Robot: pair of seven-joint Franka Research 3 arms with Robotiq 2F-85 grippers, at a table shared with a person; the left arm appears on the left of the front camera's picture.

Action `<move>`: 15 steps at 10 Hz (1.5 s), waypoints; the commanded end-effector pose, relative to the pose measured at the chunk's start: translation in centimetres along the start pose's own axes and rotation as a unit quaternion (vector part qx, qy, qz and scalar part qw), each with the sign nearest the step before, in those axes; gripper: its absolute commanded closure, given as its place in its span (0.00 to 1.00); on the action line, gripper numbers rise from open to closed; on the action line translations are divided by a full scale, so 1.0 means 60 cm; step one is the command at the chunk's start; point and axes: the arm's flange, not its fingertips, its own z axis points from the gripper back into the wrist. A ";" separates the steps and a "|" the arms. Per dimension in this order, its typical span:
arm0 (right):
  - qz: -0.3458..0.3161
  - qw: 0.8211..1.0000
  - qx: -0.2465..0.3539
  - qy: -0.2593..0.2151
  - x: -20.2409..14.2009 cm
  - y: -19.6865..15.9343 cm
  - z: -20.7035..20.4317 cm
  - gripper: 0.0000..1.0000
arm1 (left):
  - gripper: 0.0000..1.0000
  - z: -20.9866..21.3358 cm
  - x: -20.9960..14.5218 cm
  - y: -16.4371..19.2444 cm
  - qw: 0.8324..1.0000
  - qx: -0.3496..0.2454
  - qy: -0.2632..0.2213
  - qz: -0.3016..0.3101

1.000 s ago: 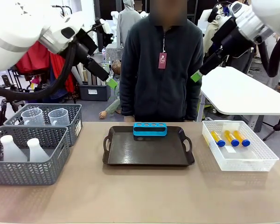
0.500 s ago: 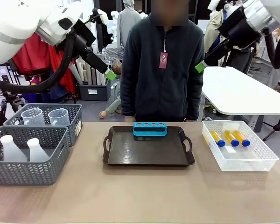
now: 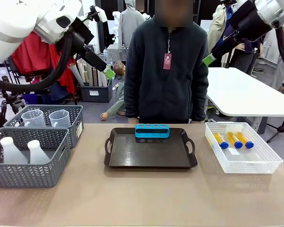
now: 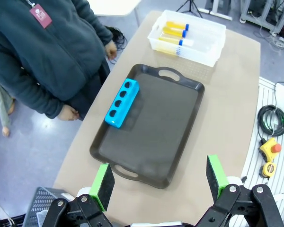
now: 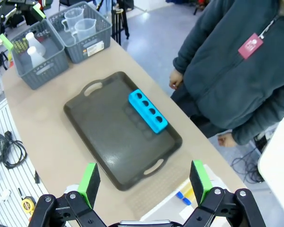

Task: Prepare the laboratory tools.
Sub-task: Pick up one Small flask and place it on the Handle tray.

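Front view:
- Both arms are up high, well above the tabletop [image 3: 142, 203].
- left jaws hang left of centre with one green pad [image 3: 109, 73] showing. right jaws hang far-right, also with one pad [image 3: 208, 59] showing. Can't tell the opening from this angle.
- Dark tray [image 3: 146, 153] sits mid-tabletop. A blue rack [image 3: 152, 131] with four holes sits on the tray's far edge.
- White basket [image 3: 248, 166] is right of the tray. Three amber tubes [image 3: 235, 140] with blue caps lie side by side in it.
- On the left, the near grey basket [image 3: 28, 172] holds two white flasks [image 3: 13, 150].
- The far grey basket [image 3: 47, 108] is just behind it and holds two clear beakers [image 3: 60, 118].
- A person [image 3: 163, 71] in a dark fleece stands at the far side, behind the tray.

Left wrist view:
- left jaws are spread wide, pads [image 4: 103, 182] far apart, with nothing between them.
- Tray [image 4: 151, 127] lies below, with the rack [image 4: 121, 102] along its person-side edge.
- White basket [image 4: 203, 49] sits past the tray's other handle, with the tubes [image 4: 173, 32] inside.
- The person's hand [image 4: 66, 112] hangs just off the tabletop edge, near the rack.

Right wrist view:
- right jaws are also wide open and empty, pads [image 5: 90, 182] well apart.
- Tray [image 5: 109, 142] is underneath, with the rack [image 5: 147, 110] on its person-side edge.
- Both grey baskets sit beyond the tray's far handle, one with the flasks [image 5: 33, 49], the other with the beakers [image 5: 78, 21].
- Blue tube caps [image 5: 182, 196] peek out between the pads at the bottom edge.
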 end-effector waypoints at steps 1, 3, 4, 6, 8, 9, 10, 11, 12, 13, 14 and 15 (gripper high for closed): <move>-0.004 1.000 -0.002 -0.014 0.003 -0.010 0.003 0.00 | 0.00 0.007 0.001 0.002 1.000 0.011 -0.006 -0.010; -0.004 1.000 -0.002 -0.011 -0.002 -0.012 0.002 0.00 | 0.00 0.014 -0.001 -0.001 1.000 0.020 -0.010 -0.009; -0.004 1.000 -0.001 -0.011 -0.003 -0.013 -0.001 0.00 | 0.00 0.015 -0.002 0.001 1.000 0.022 -0.015 -0.005; -0.003 1.000 -0.003 0.001 -0.003 -0.005 0.001 0.00 | 0.00 0.011 0.004 0.002 1.000 0.013 -0.010 -0.001; -0.003 1.000 -0.003 0.001 -0.003 -0.005 0.001 0.00 | 0.00 0.011 0.004 0.002 1.000 0.013 -0.010 -0.001; -0.003 1.000 -0.003 0.001 -0.003 -0.005 0.001 0.00 | 0.00 0.011 0.004 0.002 1.000 0.013 -0.010 -0.001; -0.003 1.000 -0.003 0.001 -0.003 -0.005 0.001 0.00 | 0.00 0.011 0.004 0.002 1.000 0.013 -0.010 -0.001; -0.003 1.000 -0.003 0.001 -0.003 -0.005 0.001 0.00 | 0.00 0.011 0.004 0.002 1.000 0.013 -0.010 -0.001; -0.003 1.000 -0.003 0.001 -0.003 -0.005 0.001 0.00 | 0.00 0.011 0.004 0.002 1.000 0.013 -0.010 -0.001; -0.003 1.000 -0.003 0.001 -0.003 -0.005 0.001 0.00 | 0.00 0.011 0.004 0.002 1.000 0.013 -0.010 -0.001; -0.003 1.000 -0.003 0.001 -0.003 -0.005 0.001 0.00 | 0.00 0.011 0.004 0.002 1.000 0.013 -0.010 -0.001; -0.003 1.000 -0.003 0.001 -0.003 -0.005 0.001 0.00 | 0.00 0.011 0.004 0.002 1.000 0.013 -0.010 -0.001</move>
